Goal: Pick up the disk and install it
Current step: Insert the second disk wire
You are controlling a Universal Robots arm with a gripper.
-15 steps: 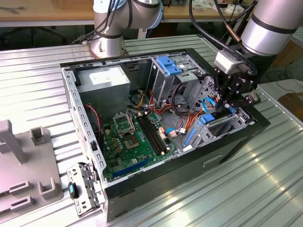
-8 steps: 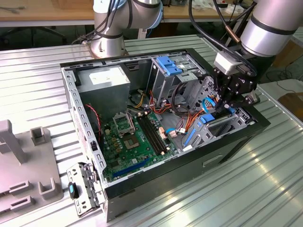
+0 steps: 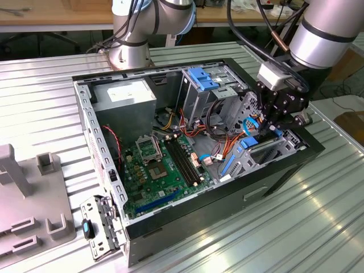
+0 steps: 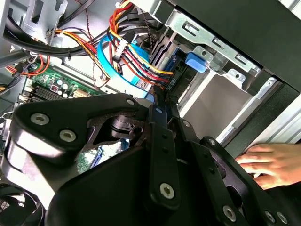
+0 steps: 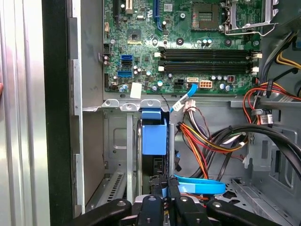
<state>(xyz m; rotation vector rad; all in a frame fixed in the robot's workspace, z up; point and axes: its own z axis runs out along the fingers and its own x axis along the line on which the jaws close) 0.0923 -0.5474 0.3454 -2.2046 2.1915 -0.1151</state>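
Ribbed metal forms the surface [image 3: 239,227], and on it lies an open black computer case [image 3: 227,196] with its green motherboard [image 3: 162,168] exposed; wooden benches run along the far side. At the exterior view's right the arm reaches down into the case, its black gripper [image 3: 266,126] lowered over the silver drive cage [image 3: 273,149] at the case's near right corner. The disk [image 5: 154,139] stands on edge in a slot of that cage, its blue carrier showing in the first wrist view between two metal rails, directly ahead of the gripper's fingers [image 5: 159,207]. Those fingers stand close together against the disk's near edge, but the contact itself is buried behind the linkage, so whether they are clenched on it or released cannot be told. Bundled red, orange and yellow wires [image 5: 207,141] and a flat blue cable [image 5: 200,186] crowd just beside the slot. In the second wrist view the black gripper body [image 4: 155,155] hides most of the bay, and a person's hand [image 4: 275,162] is over the ribbed metal beside the case, cut off by the frame. A grey fixture [image 3: 28,199] sits at the exterior view's left, partly cropped.
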